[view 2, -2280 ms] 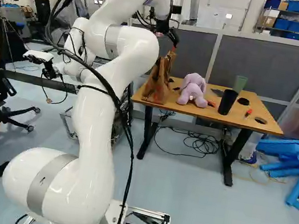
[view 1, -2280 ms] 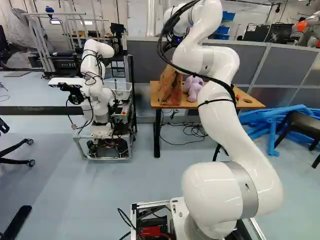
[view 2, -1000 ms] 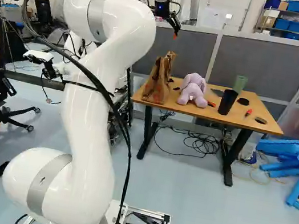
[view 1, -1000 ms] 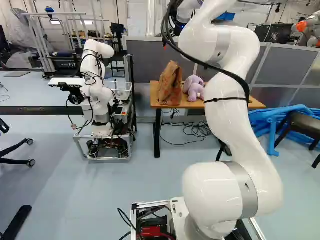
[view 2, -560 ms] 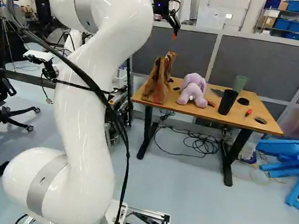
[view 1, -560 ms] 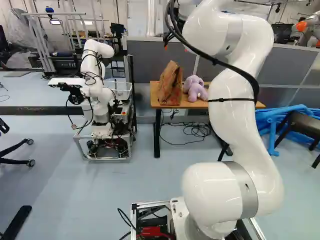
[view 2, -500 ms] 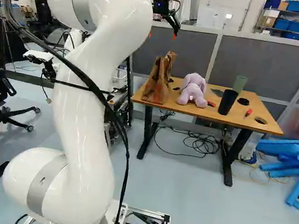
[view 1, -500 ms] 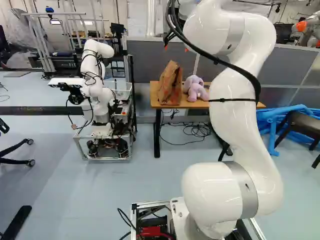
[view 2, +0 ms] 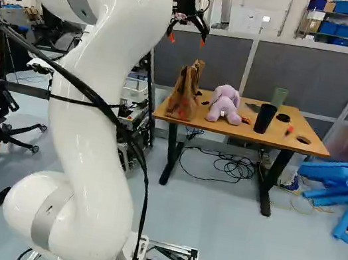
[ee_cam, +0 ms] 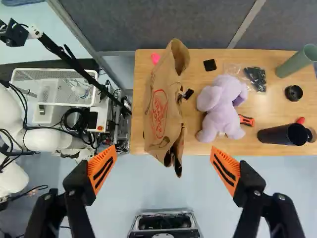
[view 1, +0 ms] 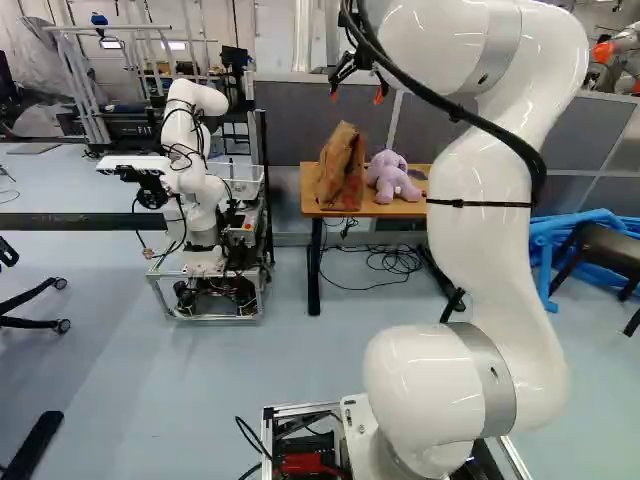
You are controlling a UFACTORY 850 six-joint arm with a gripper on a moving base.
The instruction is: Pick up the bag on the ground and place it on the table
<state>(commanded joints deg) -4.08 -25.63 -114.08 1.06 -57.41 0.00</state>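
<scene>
The gripper (view 1: 356,97) hangs above the near edge of the smooth wooden table (ee_cam: 270,106), its two fingers spread wide with nothing between the ribbed orange pads (ee_cam: 102,169). Ahead of it and clear of both fingers, the creased brown paper bag (ee_cam: 161,99) stands on the tabletop, its rim crumpled and a round-cornered red print on its flat side. Also ahead of the gripper, beside the bag, sits a plush lavender toy (ee_cam: 223,106), soft and rounded; beyond that stands a dark cylindrical cup (ee_cam: 280,135).
</scene>
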